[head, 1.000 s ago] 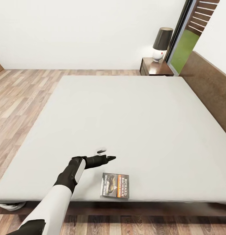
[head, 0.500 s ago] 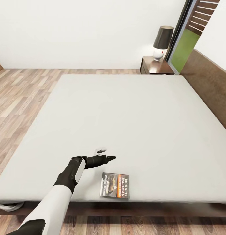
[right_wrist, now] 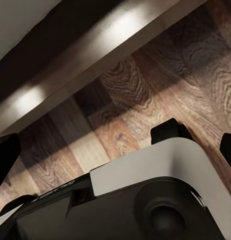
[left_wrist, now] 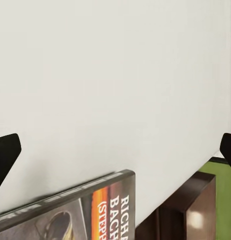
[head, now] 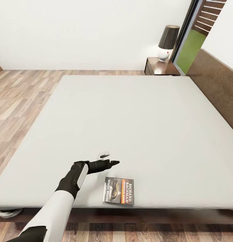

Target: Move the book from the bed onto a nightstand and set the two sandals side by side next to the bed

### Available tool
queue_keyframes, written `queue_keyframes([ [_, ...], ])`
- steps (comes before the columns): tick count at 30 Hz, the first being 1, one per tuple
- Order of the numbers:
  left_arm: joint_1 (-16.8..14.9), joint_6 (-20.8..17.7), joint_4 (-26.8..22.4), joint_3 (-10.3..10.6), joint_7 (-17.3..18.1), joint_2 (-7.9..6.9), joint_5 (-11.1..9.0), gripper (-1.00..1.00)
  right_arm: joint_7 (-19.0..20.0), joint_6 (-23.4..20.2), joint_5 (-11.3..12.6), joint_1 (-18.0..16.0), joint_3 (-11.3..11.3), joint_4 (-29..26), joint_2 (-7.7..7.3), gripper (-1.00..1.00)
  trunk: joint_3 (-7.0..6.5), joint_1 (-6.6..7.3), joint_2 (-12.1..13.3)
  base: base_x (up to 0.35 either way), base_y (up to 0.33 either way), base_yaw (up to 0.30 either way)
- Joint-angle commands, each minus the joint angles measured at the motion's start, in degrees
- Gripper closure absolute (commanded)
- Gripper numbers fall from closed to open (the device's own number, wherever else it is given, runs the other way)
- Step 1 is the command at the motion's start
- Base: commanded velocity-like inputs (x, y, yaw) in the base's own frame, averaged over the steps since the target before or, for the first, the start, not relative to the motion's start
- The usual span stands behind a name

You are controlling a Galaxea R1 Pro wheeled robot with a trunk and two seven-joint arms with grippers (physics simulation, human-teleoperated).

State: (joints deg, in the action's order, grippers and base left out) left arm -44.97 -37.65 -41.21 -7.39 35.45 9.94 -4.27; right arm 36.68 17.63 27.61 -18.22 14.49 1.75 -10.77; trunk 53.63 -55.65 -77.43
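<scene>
— Item one, the book?

— Thin paperback, dark cover with an orange-red band, lying flat on the bed near its near side edge, lettering turned sideways. Nothing touches it.

— The left gripper?

— Stretched out low over the grey mattress, just beside the book's far edge and apart from it. In the left wrist view its two black fingertips stand at the opposite borders of the frame, so the jaws are spread wide, with the book's edge showing below and between them.

— And the right gripper?

— In the right wrist view, dark tips at both borders, spread the same way, aimed down at the plank floor and the bed's dark frame above the robot's own base. It holds nothing.

— Destination?

— One nightstand, dark brown and glossy, at the far corner by the headboard, carrying a lamp. Well apart from the book.

— Step in hand?

— I'd judge it the approach to the book, not yet grasped. The next move calls for lowering the open fingers across one edge and closing; a flat, thin cover on soft bedding may slide rather than lift.
</scene>
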Motion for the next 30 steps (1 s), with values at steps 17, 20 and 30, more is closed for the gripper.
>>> queue_keyframes([
  [17, 0.0, -0.5, 0.0, -0.3, 0.1, 0.06, -0.3, -1.00, 0.3, 0.2, -0.2, -0.1, 0.5, 0.2, -0.04, -1.00, 1.83, -2.20, -4.0, 0.000, 0.000, 0.000],
  [20, 0.0, -0.5, 0.0, -0.3, 0.1, 0.06, -0.3, -1.00, 0.3, 0.2, -0.2, -0.1, 0.5, 0.2, -0.04, -1.00, 2.37, -2.86, -5.3, 0.000, 0.000, 0.000],
  [30, 0.0, -0.5, 0.0, -0.3, 0.1, 0.06, -0.3, -1.00, 0.3, 0.2, -0.2, -0.1, 0.5, 0.2, -0.03, -1.00, 3.63, -4.40, -8.1, 0.000, 0.000, 0.000],
])
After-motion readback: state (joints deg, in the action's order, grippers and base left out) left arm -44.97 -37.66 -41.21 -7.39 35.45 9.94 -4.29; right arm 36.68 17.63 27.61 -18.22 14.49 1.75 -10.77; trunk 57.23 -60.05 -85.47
